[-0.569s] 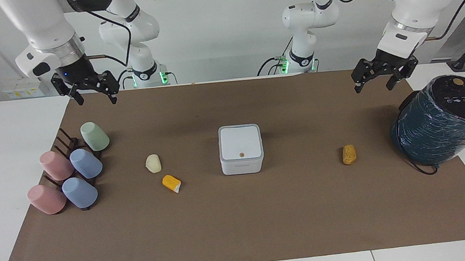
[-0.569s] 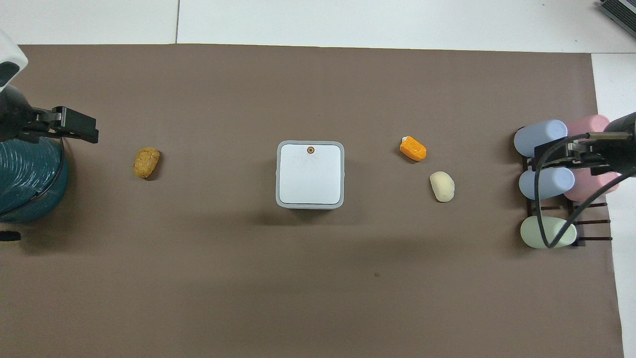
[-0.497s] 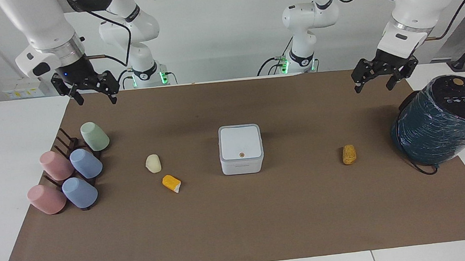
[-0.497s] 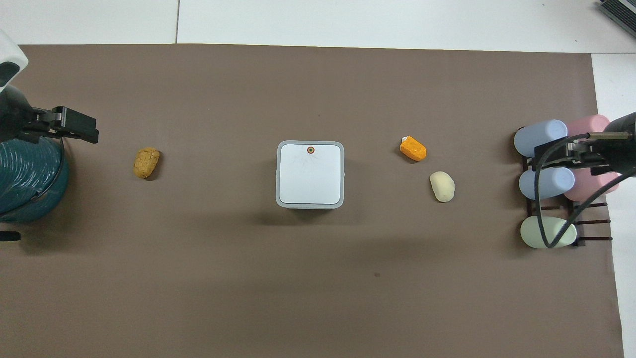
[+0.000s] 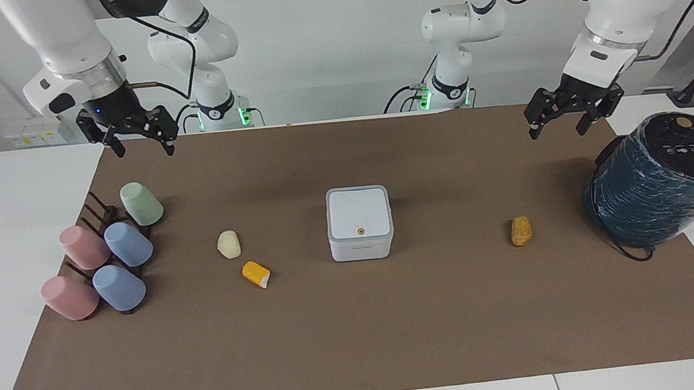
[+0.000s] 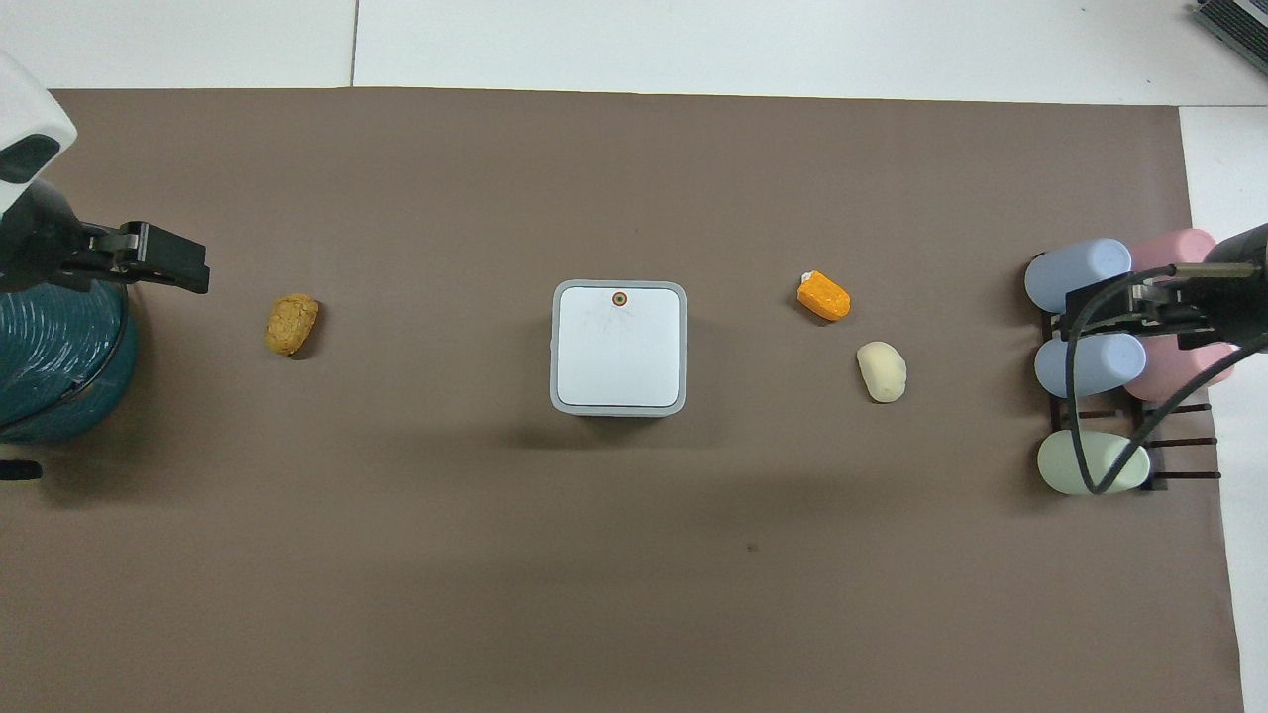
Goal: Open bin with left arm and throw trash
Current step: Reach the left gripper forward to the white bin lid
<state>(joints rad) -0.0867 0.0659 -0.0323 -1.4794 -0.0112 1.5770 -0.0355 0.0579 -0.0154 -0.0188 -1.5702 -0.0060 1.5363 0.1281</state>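
The bin (image 5: 359, 222) is a small white square box with its lid shut, in the middle of the brown mat; it also shows in the overhead view (image 6: 619, 347). A pale cream lump (image 5: 229, 244) (image 6: 881, 371) and an orange wedge (image 5: 255, 273) (image 6: 824, 296) lie toward the right arm's end. A golden-brown lump (image 5: 520, 231) (image 6: 291, 323) lies toward the left arm's end. My left gripper (image 5: 557, 129) (image 6: 163, 259) is open and empty, up in the air beside the teal cylinder. My right gripper (image 5: 145, 151) (image 6: 1134, 305) is open and empty, over the cup rack.
A big dark teal wrapped cylinder (image 5: 660, 183) (image 6: 50, 366) lies at the left arm's end of the mat. A dark rack with several pastel cups (image 5: 108, 260) (image 6: 1109, 356) stands at the right arm's end. White table (image 5: 2, 206) surrounds the mat.
My left gripper has shifted slightly toward the middle of the table. The right arm, the bin and the lumps have not moved.
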